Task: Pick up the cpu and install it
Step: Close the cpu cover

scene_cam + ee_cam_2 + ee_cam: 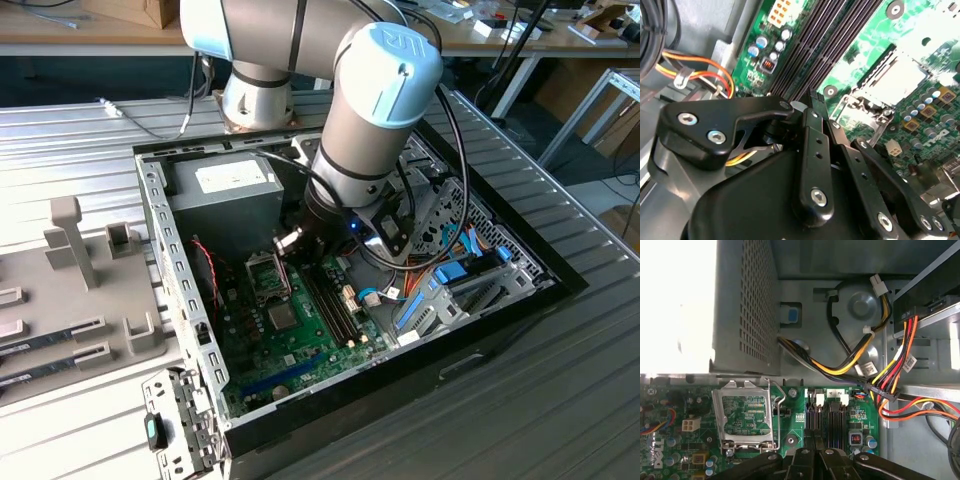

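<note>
Empty gripper (291, 246) fully closed, hanging just above open socket (267, 276), offset toward exterior view's right

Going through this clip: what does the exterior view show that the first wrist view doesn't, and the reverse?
The exterior view adds the robot arm reaching down into the open computer case, and a grey tray with upright holders at the exterior view's left.

The first wrist view adds the case's inner wall up close: a blue clip, a white connector and the gripper over the memory slots.

Both share the green board, its metal-framed socket and the grey power-supply box.
</note>
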